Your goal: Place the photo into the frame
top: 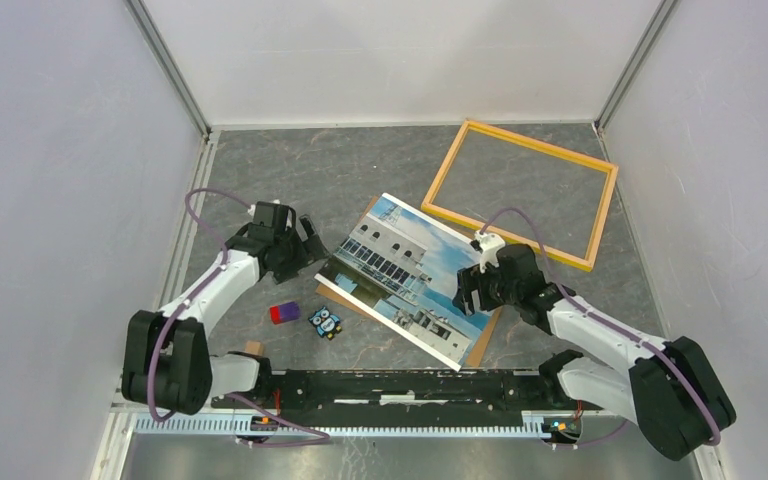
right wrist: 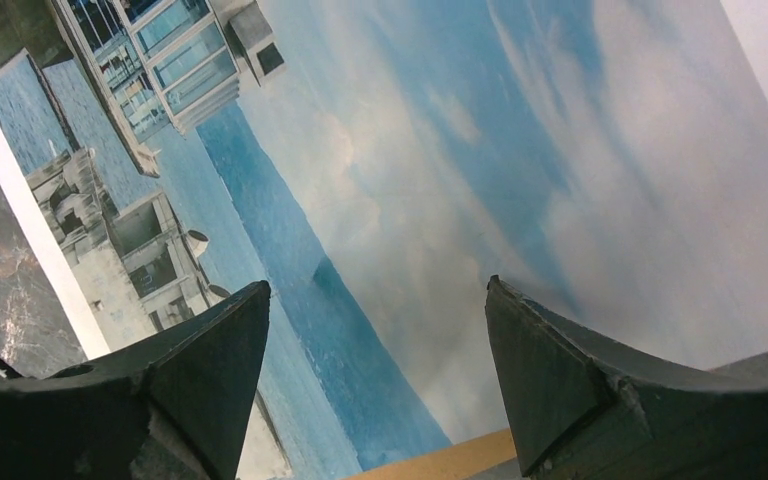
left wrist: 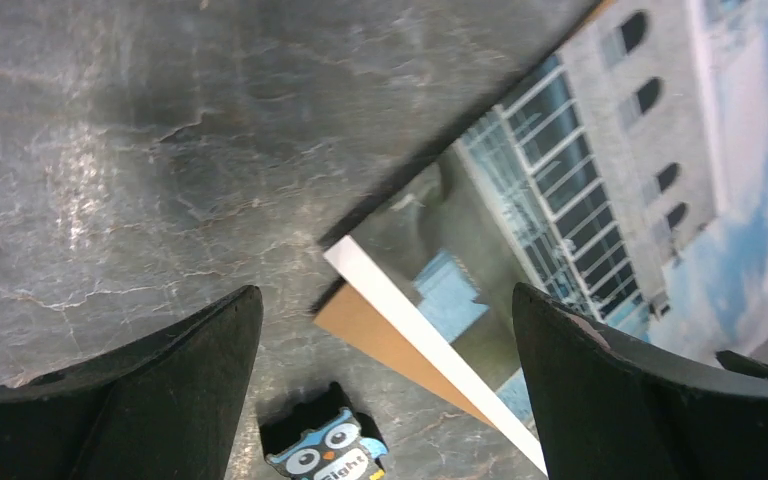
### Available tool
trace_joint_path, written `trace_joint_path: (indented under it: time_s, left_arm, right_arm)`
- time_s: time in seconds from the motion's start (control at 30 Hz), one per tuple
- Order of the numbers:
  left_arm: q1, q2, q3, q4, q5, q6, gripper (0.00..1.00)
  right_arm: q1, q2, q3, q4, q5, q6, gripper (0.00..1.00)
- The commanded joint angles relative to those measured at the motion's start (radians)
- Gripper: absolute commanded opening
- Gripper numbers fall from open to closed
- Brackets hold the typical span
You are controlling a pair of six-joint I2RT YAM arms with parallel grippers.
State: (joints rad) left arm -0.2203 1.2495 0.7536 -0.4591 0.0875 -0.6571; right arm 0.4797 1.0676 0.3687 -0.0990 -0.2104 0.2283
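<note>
Photo lies face up mid-table, skewed diagonally. The print shows a white multi-storey building with dark window rows and arched windows, under a blue sky with white cloud, and has a thin white margin round the edge.

It sits on a brown backing panel, which sticks out at the near-right corner and under the left corner.

Frame lies flat at far right of the table. It has a thin yellow-orange wood border, and the grey marbled tabletop shows through the opening. Its near-left corner is close to the photo's far edge but not touching.

Left gripper is at the photo's left corner with jaws fully spread and nothing in them. The wrist view shows the corner and its white edge between the two fingers, below the tips.

Right gripper is over the photo's right side, on the sky area. Its jaws are wide apart and nothing is gripped. Can't tell if the fingertips touch the print.

There is clutter near the left corner:
- an owl-printed piece
- a purple-and-red block just beside it
- a small wood block nearer the arm base
</note>
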Motion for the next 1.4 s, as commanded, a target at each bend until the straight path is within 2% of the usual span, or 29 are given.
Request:
trace_joint_path:
  time_s: [0.0, 0.43, 0.67, 0.83, 1.0, 1.37]
  left_arm:
    - [0.016, 0.031, -0.038, 0.097, -0.020, -0.066, 1.00]
    - [0.020, 0.132, -0.110, 0.225, 0.132, -0.074, 1.00]
    - [0.060, 0.189, -0.133, 0.308, 0.254, -0.134, 1.00]
    - [0.134, 0.168, -0.176, 0.384, 0.388, -0.238, 0.94]
    - [0.148, 0.122, -0.228, 0.478, 0.443, -0.326, 0.87]
    - [0.148, 0.018, -0.289, 0.559, 0.408, -0.382, 0.72]
  right_arm:
    - [-0.001, 0.042, -0.023, 0.058, -0.021, -0.036, 0.84]
    - [-0.001, 0.062, -0.083, 0.130, -0.014, -0.026, 0.84]
    - [0.000, 0.103, -0.099, 0.161, -0.018, -0.014, 0.84]
    - [0.000, 0.105, -0.095, 0.162, -0.022, -0.014, 0.83]
    - [0.000, 0.123, -0.091, 0.162, -0.023, -0.015, 0.83]
    - [-0.001, 0.140, -0.098, 0.180, -0.029, -0.007, 0.83]
